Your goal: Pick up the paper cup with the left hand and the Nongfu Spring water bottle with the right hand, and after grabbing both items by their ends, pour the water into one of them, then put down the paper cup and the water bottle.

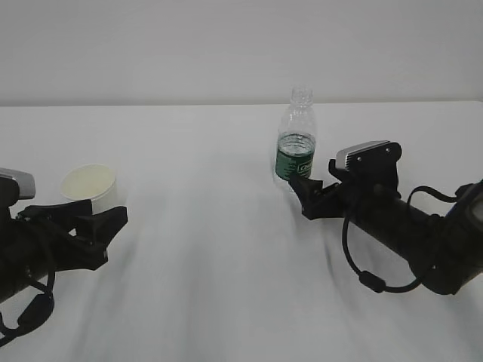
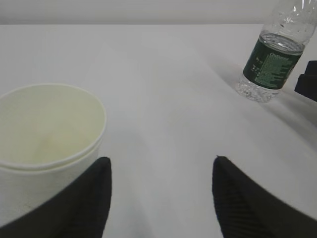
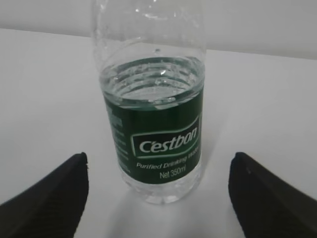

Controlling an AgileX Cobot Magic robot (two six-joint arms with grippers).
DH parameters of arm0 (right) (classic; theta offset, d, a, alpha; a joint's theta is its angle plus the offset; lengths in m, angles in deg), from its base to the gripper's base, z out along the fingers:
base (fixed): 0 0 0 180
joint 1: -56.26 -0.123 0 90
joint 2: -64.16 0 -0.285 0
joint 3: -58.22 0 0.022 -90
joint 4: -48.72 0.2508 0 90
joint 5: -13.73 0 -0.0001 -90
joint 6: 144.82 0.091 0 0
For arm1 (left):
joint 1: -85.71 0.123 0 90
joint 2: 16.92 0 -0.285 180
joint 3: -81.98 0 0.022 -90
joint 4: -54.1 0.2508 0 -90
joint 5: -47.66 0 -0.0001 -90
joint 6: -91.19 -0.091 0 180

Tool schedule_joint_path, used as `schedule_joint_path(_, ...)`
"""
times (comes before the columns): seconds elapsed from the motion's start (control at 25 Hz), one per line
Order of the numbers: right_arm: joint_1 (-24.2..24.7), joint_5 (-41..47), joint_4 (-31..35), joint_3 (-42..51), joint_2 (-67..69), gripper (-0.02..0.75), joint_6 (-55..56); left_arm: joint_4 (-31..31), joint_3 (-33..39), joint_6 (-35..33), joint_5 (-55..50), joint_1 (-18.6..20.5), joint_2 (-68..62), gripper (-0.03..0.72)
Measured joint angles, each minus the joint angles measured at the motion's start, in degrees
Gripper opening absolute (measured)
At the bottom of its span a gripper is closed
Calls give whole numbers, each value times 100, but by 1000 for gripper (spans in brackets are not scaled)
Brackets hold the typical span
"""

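Observation:
The paper cup (image 1: pixel 89 185) stands upright and empty on the white table at the left. My left gripper (image 1: pixel 113 234) is open just in front of it. In the left wrist view the cup (image 2: pixel 44 134) lies left of the gap, partly behind the left finger (image 2: pixel 79 203), and nothing is between the fingers of the gripper (image 2: pixel 161 163). The C'estbon water bottle (image 1: pixel 296 143) stands upright, uncapped and partly full, right of centre. My right gripper (image 1: pixel 300 197) is open close in front of its base. In the right wrist view the bottle (image 3: pixel 153 124) stands centred just beyond the fingertips of the gripper (image 3: pixel 158 161), untouched.
The white table (image 1: pixel 204 249) runs back to a pale wall. In the left wrist view the bottle (image 2: pixel 270 64) shows at the far right, with a dark part of the right arm (image 2: pixel 309 79) beside it.

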Motion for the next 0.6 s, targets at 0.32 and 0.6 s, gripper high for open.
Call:
schedule_joint_path(0.32,0,0,-181,-549,356,666,65,0,0,0,5,0,-128,461)
schedule_joint_path(0.6,0,0,-217,-813,406,662,110,0,0,0,5,0,-231,461)
